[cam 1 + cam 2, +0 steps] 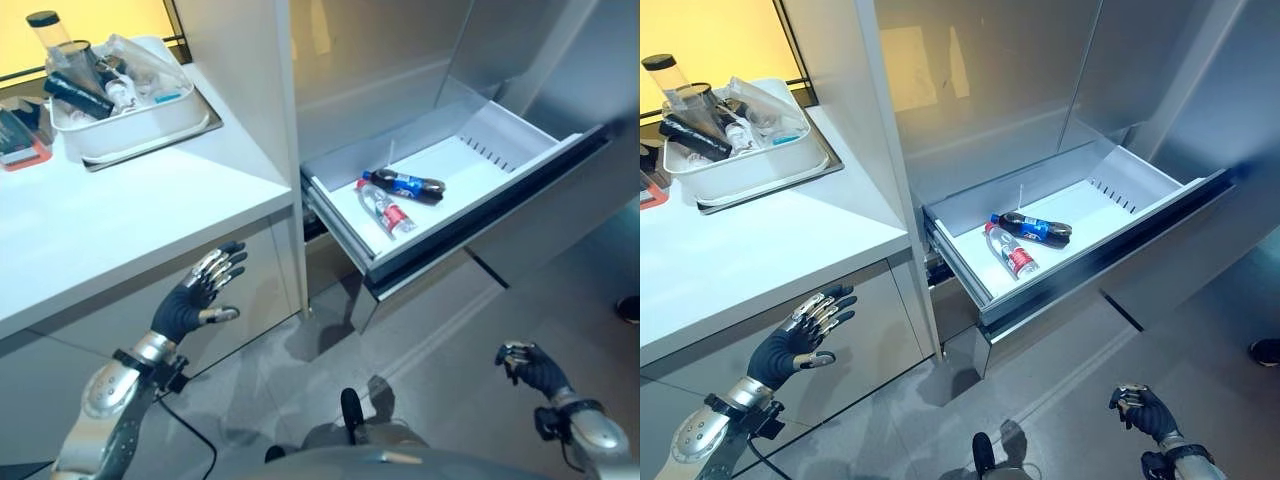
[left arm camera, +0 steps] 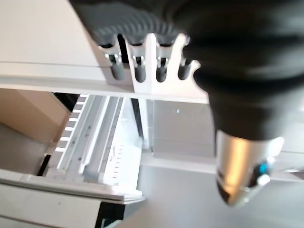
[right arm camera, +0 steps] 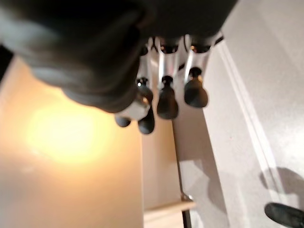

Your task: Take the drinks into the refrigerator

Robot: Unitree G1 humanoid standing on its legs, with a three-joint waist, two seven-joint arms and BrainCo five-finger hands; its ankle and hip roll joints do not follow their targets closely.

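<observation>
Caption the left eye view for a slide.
Two bottles lie in the open refrigerator drawer; left hand open by the counter, right hand curled, empty.

Head stereo pair looking steeply down from above; both eyes share counter (image 1: 120, 215), open drawer (image 1: 1110, 190) and floor, slightly offset sideways. Left wrist cam very close behind left hand (image 2: 152, 52), facing drawer and cabinet front. Right wrist cam close behind right hand (image 3: 164, 95), facing floor and a cabinet panel.
</observation>
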